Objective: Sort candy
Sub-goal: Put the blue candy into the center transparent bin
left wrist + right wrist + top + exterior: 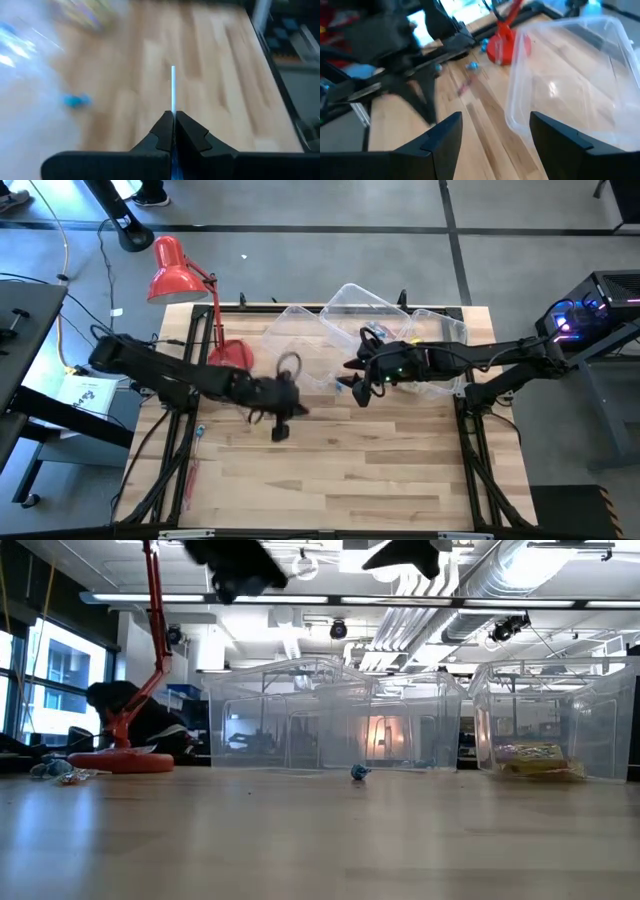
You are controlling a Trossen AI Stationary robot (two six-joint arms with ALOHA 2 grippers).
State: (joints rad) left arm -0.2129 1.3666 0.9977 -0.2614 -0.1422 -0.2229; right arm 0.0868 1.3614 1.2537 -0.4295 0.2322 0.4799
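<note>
While right gripper [492, 132] gapes, left gripper [174, 120] pinches a blue-wrapped stick candy [173, 90]

Red desk lamp [178, 272]; pale wood-grain table [330, 470]; clear bins [365, 315]; blue-wrapped candy [359, 772]; white stick [173, 90]; yellow packets [540, 758]; black left gripper [174, 131].

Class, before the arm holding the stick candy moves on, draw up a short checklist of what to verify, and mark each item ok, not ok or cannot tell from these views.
1. Left hand shut on the thin white candy stick: ok.
2. Wrapped end of that candy visible: cannot tell, hidden below the fingers.
3. Left hand lifted off the light wooden table: ok, per the low view.
4. Right hand open and empty: ok.
5. Clear plastic bins upright: ok.
6. Small blue-wrapped candy lies on the table outside the bins: not ok.
</note>
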